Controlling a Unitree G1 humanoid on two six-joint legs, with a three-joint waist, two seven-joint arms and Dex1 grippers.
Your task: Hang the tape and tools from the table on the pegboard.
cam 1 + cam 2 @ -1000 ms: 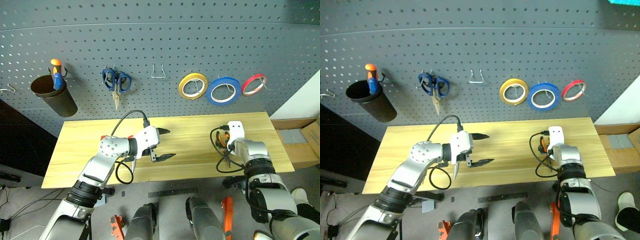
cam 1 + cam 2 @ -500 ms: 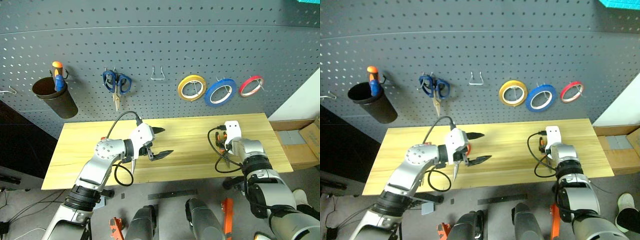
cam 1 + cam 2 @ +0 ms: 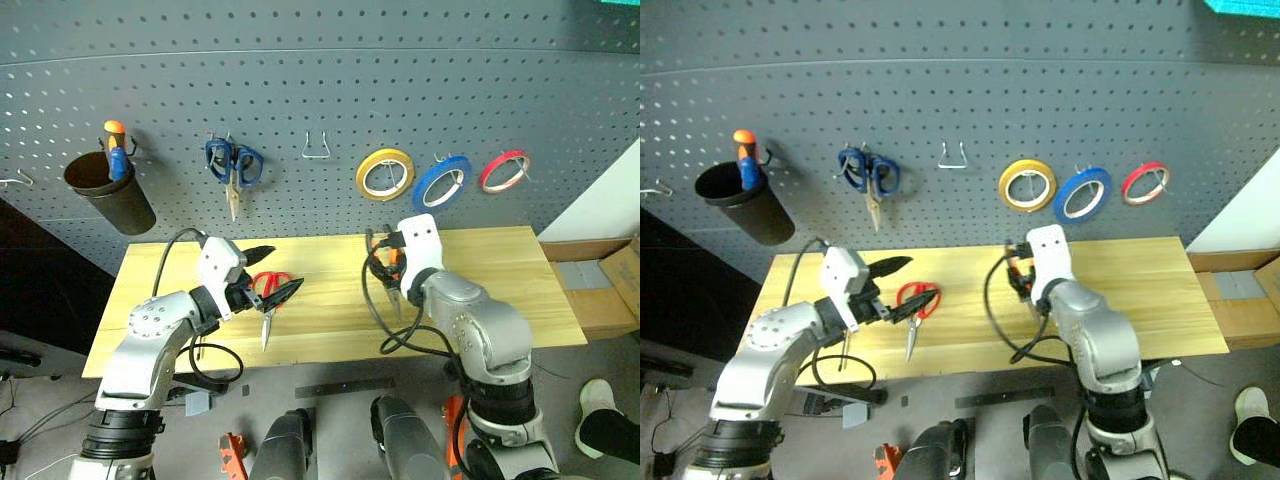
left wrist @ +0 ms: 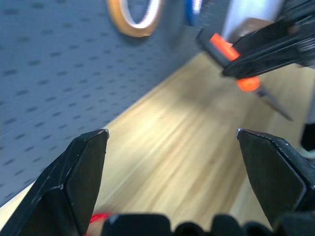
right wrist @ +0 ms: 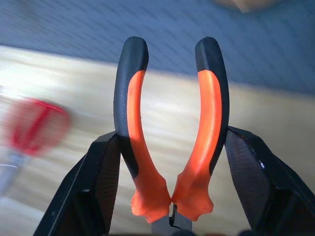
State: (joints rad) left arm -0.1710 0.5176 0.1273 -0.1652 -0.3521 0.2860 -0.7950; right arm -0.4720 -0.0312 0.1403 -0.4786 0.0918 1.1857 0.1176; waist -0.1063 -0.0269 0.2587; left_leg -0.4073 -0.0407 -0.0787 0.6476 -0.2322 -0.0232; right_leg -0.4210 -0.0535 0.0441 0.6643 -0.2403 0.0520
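Observation:
My right gripper (image 3: pixel 386 276) is shut on the orange-and-black pliers (image 5: pixel 134 113) and holds them above the middle of the table (image 3: pixel 505 262), handles pointing away from the wrist. The red scissors (image 3: pixel 268 292) lie on the table left of centre, blades towards the front edge. Just over their handles, my left gripper (image 3: pixel 283 268) stands open and holds nothing. The blue tape (image 3: pixel 440 182) hangs on the pegboard (image 3: pixel 300 80) between a yellow roll (image 3: pixel 385 172) and a red roll (image 3: pixel 503 170).
Blue scissors (image 3: pixel 233 165) hang on the pegboard at the left. A dark cup (image 3: pixel 110 192) further left holds an orange-and-blue screwdriver. A bare metal hook (image 3: pixel 318 146) sits between the blue scissors and the yellow roll. A cardboard box (image 3: pixel 600 285) stands right of the table.
My right gripper closed on the pliers, lifted them off the right of the table and carried them left. My left arm swung left, uncovering the red scissors.

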